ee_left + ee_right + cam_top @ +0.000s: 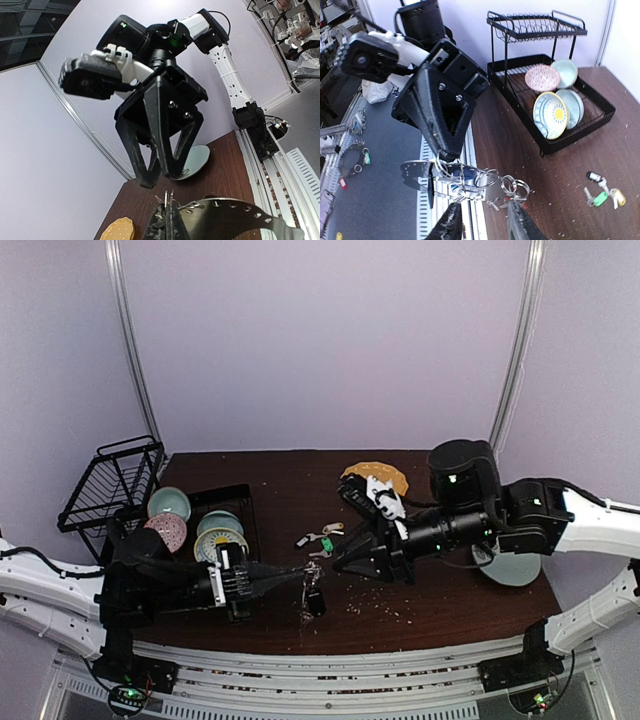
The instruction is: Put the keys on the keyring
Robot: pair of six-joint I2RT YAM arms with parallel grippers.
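My left gripper [303, 572] is shut on the keyring [470, 176], a bundle of thin grey wire loops with small split rings, a perforated metal tab [235, 212] and a few keys with blue and red tags hanging below it [314, 598]. In the left wrist view its fingers [169, 220] pinch the thin wire [170, 196]. My right gripper [335, 562] is open, facing the left one, its fingers [452, 225] just beside the hanging ring. Loose keys with green, cream and black tags [322, 538] lie on the table [600, 192].
A black dish rack [225, 492] with several plates stands at the left [517, 112], a wire basket [110, 480] behind it. An orange dotted plate [375, 475] lies at the back. A pale blue plate [510, 565] is under the right arm. Crumbs dot the table.
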